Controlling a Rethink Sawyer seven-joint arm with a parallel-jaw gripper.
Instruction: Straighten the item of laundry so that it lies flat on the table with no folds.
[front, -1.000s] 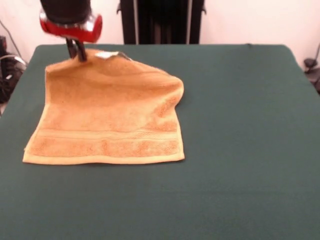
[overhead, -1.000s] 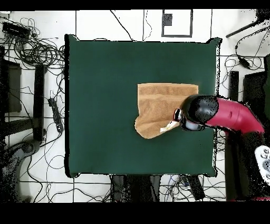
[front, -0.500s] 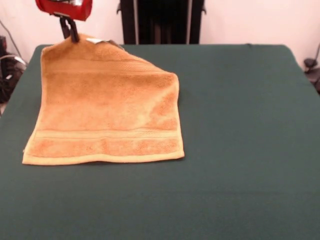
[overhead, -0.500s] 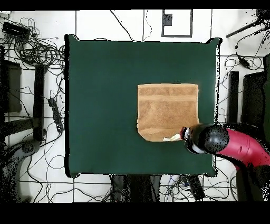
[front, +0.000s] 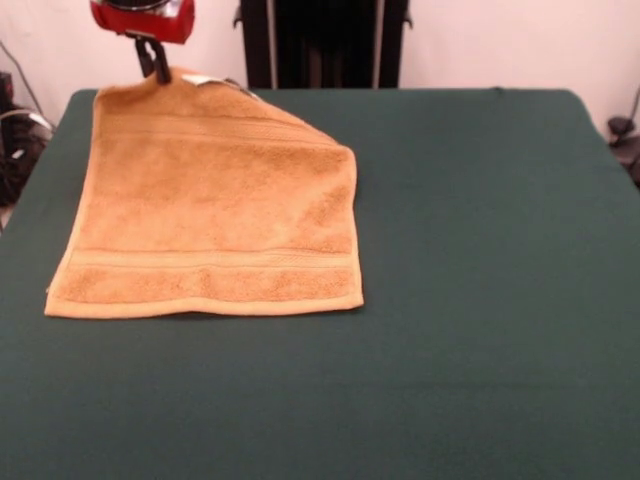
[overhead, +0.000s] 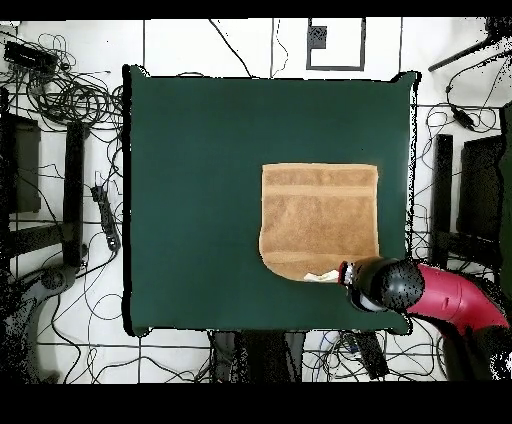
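With the gripper (front: 155, 68) pinching the far corner of the orange-tan terry towel (front: 215, 215), you are mid-unfold; next, lay that corner flat on the dark green table (front: 480, 250).

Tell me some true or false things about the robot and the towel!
1. The end effector holds a far corner of the orange-tan hand towel. True.
2. The towel lies on a red table. False: the table is dark green.
3. A small white tag shows near the held corner. True.
4. The towel is crumpled in a ball. False: it is mostly spread out, with one far corner still rounded under.
5. The towel sits in the table's middle. False: in the overhead view it lies toward the right side.
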